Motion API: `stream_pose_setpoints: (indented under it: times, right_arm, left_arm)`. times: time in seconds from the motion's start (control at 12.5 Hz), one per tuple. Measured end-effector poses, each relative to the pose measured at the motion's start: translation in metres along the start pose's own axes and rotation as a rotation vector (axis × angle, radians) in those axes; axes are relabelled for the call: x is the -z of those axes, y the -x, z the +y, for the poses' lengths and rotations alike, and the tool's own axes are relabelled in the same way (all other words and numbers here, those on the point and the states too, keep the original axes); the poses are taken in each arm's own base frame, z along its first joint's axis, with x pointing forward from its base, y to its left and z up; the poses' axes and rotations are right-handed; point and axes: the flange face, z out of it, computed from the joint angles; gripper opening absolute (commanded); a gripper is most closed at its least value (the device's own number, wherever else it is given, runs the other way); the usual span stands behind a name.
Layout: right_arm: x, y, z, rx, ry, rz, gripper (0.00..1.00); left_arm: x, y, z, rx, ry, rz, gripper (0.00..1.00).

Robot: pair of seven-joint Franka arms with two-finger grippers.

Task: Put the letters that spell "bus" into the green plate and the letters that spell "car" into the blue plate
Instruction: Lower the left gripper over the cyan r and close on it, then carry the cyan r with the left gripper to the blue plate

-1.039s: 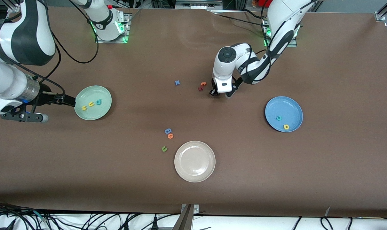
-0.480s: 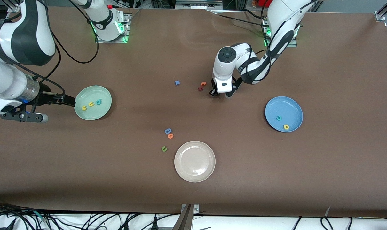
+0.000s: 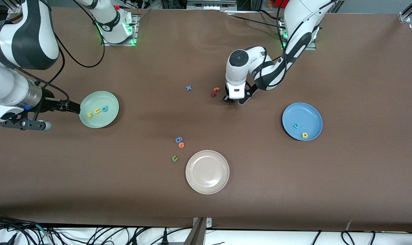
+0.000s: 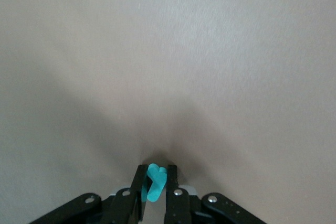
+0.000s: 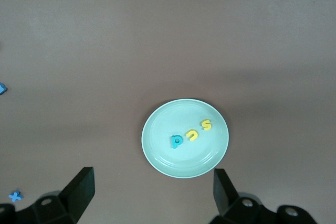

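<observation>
My left gripper (image 3: 230, 99) is shut on the small teal "r" (image 4: 156, 182), low over the table beside the orange and dark red letters. The blue plate (image 3: 310, 114) holds the teal "c" (image 3: 296, 126) and the yellow "a" (image 3: 304, 135). In the green plate (image 3: 90, 98) lie the yellow "s" (image 3: 89, 115), the yellow "u" (image 3: 97, 111) and the teal "b" (image 3: 105, 109). My right gripper (image 3: 74, 108) waits open by that plate's rim. Its wrist view shows the green plate (image 5: 173, 119) with the "b" (image 5: 176, 141), "u" (image 5: 193, 135) and "s" (image 5: 207, 125).
A blue "x" (image 3: 188, 88), an orange letter (image 3: 216, 89) and a dark red one (image 3: 213, 94) lie mid-table. Nearer the front camera are a blue round letter (image 3: 178, 139), an orange one (image 3: 181, 145), an olive "u" (image 3: 174, 158) and a cream-white plate (image 3: 207, 185).
The left arm's hand has shifted a little toward the orange and dark red letters, still holding the teal "r". The right arm has not moved.
</observation>
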Motion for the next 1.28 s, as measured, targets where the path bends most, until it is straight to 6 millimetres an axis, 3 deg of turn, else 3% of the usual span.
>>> stream_pose_setpoints:
  times: [0.4, 0.8, 1.28]
  right_arm:
    - [0.0, 0.0, 0.0, 0.0, 0.0, 0.0, 1.0]
    - [0.0, 0.0, 0.0, 0.0, 0.0, 0.0, 1.0]
    - [0.0, 0.0, 0.0, 0.0, 0.0, 0.0, 1.0]
  left_arm:
    - [0.016, -0.06, 0.026, -0.028, 0.014, -0.019, 0.0]
    - [0.06, -0.117, 0.045, -0.204, -0.134, -0.069, 0.0]
    - [0.062, -0.242, -0.005, -0.624, -0.262, -0.211, 0.0]
